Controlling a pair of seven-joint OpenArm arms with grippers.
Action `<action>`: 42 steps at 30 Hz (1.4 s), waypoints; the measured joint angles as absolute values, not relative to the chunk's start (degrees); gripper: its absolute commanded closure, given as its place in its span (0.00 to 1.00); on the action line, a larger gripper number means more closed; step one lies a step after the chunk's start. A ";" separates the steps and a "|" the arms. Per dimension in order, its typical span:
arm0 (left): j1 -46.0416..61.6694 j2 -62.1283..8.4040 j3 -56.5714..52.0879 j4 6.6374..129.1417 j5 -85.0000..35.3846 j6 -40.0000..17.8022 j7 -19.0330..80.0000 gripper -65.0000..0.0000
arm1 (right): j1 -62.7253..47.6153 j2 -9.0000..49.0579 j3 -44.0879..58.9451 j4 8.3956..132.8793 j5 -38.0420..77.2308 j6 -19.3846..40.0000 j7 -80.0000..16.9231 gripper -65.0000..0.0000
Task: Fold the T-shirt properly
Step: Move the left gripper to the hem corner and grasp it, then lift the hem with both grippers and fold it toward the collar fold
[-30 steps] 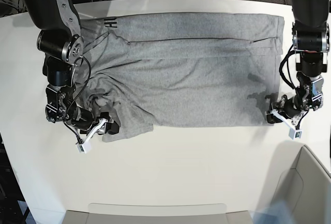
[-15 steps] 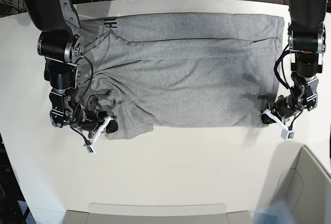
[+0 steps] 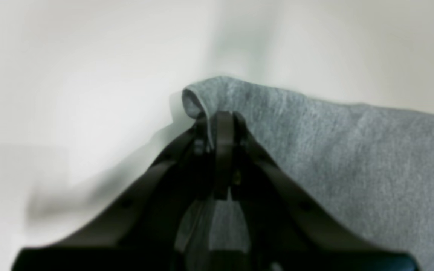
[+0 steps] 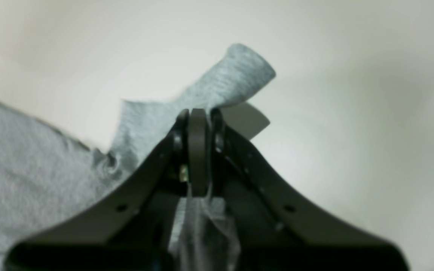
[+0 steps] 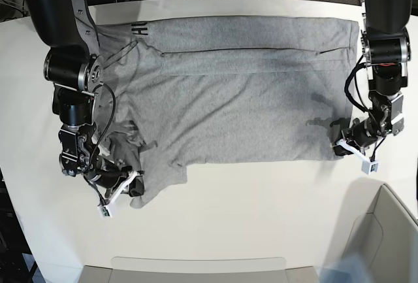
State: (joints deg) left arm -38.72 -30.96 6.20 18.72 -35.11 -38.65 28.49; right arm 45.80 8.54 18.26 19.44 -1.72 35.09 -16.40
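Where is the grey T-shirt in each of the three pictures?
Base view: the T-shirt lies spread across the upper middle of the white table.
Left wrist view: it fills the right side, its corner pinched in the left gripper.
Right wrist view: it sits at the left, a flap pinched in the right gripper.
Shared landmark: the white table.

The T-shirt (image 5: 248, 93) lay spread across the table (image 5: 235, 224). The right gripper (image 5: 134, 188) sat at its near corner on one side, the left gripper (image 5: 339, 147) at the opposite near corner.
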 measured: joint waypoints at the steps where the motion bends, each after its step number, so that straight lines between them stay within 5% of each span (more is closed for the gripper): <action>1: -38.72 -30.96 6.20 18.72 -35.14 -38.65 28.47 1.00 | 46.46 8.51 18.24 19.44 -1.52 35.09 -16.40 1.00; 8: -38.72 -30.96 6.20 18.72 -35.09 -38.68 28.47 1.00 | 48.01 8.36 18.35 20.53 -1.78 35.11 -16.97 1.00; 26: -38.19 -31.22 1.10 19.05 -35.00 -39.51 31.27 1.00 | 34.81 6.31 18.39 49.04 -1.52 35.14 -28.16 1.00; 42: -18.24 -32.03 -7.92 60.27 -34.54 -39.83 46.61 1.00 | 26.85 7.29 18.46 65.41 5.96 35.57 -39.48 1.00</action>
